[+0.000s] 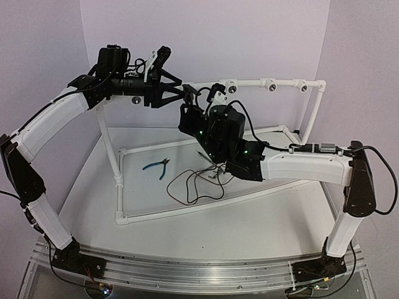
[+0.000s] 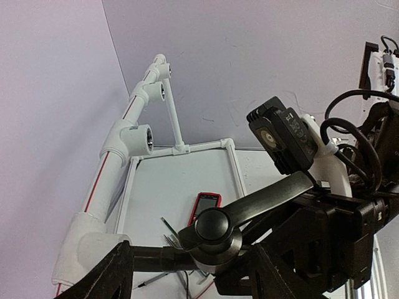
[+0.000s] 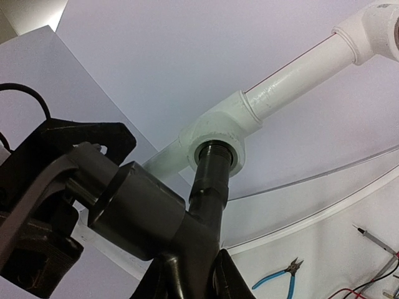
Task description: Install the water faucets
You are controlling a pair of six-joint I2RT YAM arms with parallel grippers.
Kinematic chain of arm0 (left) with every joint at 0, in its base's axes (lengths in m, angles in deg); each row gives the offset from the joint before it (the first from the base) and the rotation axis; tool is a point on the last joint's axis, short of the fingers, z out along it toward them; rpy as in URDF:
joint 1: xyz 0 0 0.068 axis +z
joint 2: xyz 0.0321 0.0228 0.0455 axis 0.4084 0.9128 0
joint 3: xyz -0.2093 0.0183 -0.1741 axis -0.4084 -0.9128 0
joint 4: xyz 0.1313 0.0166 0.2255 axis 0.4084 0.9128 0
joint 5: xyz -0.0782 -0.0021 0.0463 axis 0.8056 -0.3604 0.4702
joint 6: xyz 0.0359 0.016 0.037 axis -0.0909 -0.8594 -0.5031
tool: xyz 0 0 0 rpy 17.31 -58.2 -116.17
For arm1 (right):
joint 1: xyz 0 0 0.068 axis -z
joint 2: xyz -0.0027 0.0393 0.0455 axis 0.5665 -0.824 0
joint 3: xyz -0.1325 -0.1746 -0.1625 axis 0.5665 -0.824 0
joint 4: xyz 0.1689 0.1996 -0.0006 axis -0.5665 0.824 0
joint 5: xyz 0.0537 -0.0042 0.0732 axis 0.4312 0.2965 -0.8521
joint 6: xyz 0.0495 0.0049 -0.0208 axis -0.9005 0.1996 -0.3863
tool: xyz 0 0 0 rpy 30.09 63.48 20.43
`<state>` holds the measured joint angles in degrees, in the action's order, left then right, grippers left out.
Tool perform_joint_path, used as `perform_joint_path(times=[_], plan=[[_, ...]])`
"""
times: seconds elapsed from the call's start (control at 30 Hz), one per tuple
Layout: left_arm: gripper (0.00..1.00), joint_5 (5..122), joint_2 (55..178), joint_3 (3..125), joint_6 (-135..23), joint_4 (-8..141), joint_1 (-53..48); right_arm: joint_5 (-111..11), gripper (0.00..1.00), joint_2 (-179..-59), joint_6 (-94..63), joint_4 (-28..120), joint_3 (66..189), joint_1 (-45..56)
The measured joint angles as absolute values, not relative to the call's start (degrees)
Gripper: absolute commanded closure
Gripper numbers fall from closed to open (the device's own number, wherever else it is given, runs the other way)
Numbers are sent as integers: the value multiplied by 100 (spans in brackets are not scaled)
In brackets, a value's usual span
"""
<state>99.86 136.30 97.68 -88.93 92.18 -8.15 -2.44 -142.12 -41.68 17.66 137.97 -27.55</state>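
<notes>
The dark grey water faucet stands with its threaded end in a white pipe socket on the upper rail. My right gripper is shut on the faucet's lower body, a finger on each side. In the left wrist view the faucet's round cap and lever lie between the fingers of my left gripper. Those fingers are wide apart, and the left one stands clear of the cap. In the top view both grippers, left and right, meet at the faucet, which is mostly hidden there.
The white pipe frame borders the table. Its rail carries more round sockets, also seen in the left wrist view. Blue-handled pliers and loose red and black wires lie inside the frame. A red-edged device lies below the faucet.
</notes>
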Motion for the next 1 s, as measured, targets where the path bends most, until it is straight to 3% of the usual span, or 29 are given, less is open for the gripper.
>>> perform_joint_path(times=[0.5, 0.87, 1.0], plan=[[54, 10112, 13781, 9736, -8546, 9031, -1036, -259, 100, -14212, -4098, 1768, 13796, -2751], [99, 10072, 13891, 9736, -8249, 8944, -1062, -335, 100, -14212, -4057, 1773, 13797, -2715], [100, 10055, 13891, 9736, -8241, 8944, -1062, -346, 98, -14212, -4015, 1773, 13796, -2712]])
